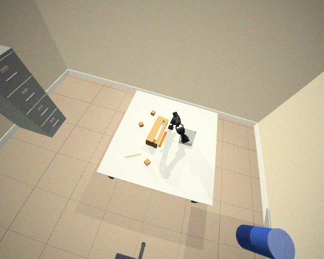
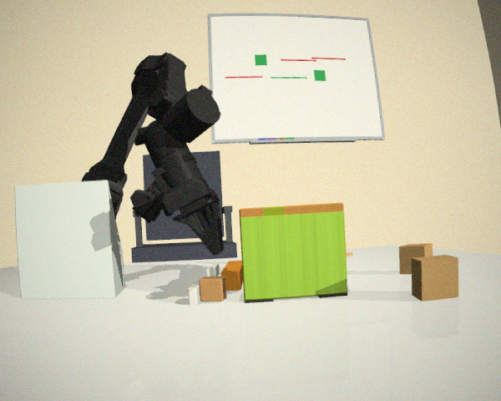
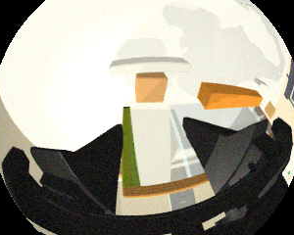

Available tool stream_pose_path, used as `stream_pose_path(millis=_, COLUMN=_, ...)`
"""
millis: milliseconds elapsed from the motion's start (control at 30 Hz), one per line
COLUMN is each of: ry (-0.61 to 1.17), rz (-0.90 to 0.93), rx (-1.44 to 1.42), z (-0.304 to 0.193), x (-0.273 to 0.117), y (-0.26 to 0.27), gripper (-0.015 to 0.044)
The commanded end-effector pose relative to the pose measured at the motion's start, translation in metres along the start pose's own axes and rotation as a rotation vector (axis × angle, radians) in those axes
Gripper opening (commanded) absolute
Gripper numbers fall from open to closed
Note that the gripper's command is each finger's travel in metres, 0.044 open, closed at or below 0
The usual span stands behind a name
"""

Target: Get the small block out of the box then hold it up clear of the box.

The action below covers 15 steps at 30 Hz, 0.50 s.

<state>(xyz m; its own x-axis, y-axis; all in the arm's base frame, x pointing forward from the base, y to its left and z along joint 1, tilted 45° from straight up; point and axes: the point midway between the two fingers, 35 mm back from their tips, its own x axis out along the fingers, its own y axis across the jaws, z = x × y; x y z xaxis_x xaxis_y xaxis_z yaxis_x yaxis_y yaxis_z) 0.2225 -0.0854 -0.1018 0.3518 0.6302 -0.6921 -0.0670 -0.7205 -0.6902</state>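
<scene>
The small orange-brown block (image 2: pixel 211 289) (image 3: pixel 151 88) lies on the table outside the box, beside its clear-fronted side near the green end. In the top view the arm hides it. The box (image 1: pixel 154 129) (image 2: pixel 294 254) (image 3: pixel 129 157) stands upright with its wooden top and green end panel. My gripper (image 1: pixel 170 127) (image 2: pixel 216 251) (image 3: pixel 153 124) is open and empty, pointing down at a slant. Its fingertips are above the table, a little higher than the block and close to the box's front side. In the wrist view the block shows ahead of the gap between the fingers.
An orange bar (image 1: pixel 162 139) (image 2: pixel 231 276) (image 3: pixel 227 95) lies along the box's front. A low white strip (image 2: pixel 193 295) (image 3: pixel 149 65) is beside the block. Brown cubes (image 1: pixel 153 113) (image 1: pixel 141 123) (image 1: pixel 147 162) and a thin stick (image 1: pixel 133 155) lie farther out. A pale slab (image 1: pixel 191 136) (image 2: pixel 65 241) stands by the arm's base.
</scene>
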Motion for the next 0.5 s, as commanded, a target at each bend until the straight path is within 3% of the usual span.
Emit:
stream_pose_path(millis=0, ry=0.006, rz=-0.003, rx=0.002, z=0.0, x=0.005, y=0.0, gripper=0.0285)
stream_pose_path(millis=467, ry=0.006, rz=-0.002, rx=0.002, z=0.008, x=0.027, y=0.0, gripper=0.0285)
